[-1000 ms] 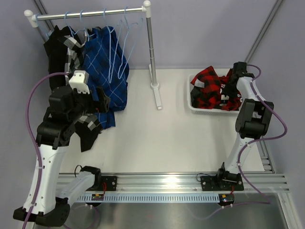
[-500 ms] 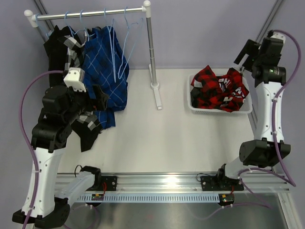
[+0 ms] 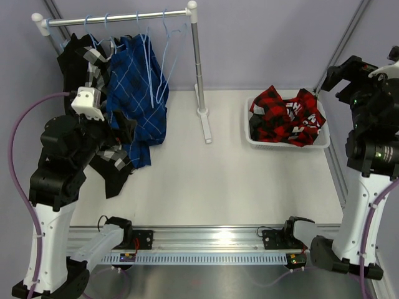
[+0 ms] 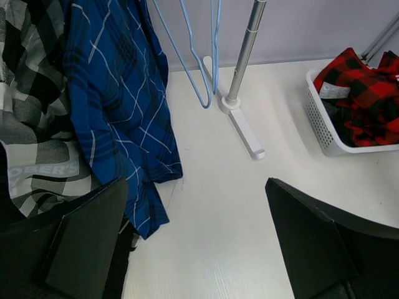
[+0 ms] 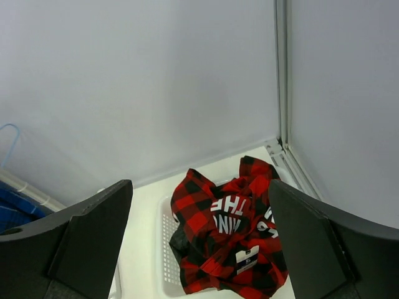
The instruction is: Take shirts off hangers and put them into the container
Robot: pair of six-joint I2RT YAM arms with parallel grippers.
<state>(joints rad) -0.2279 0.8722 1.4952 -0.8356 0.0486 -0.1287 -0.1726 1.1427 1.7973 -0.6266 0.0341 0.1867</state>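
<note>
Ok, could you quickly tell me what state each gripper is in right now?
Left gripper: open, holding nothing.
Right gripper: open, holding nothing.

Lilac walls [image 3: 268,43], white table [image 3: 230,180], clothes rail [image 3: 118,17]

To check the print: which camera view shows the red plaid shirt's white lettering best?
The right wrist view: the red plaid shirt lies uncovered in the basket, its large white letters facing the camera. The top view shows them only very small; the left wrist view catches part of the shirt, no letters.
</note>
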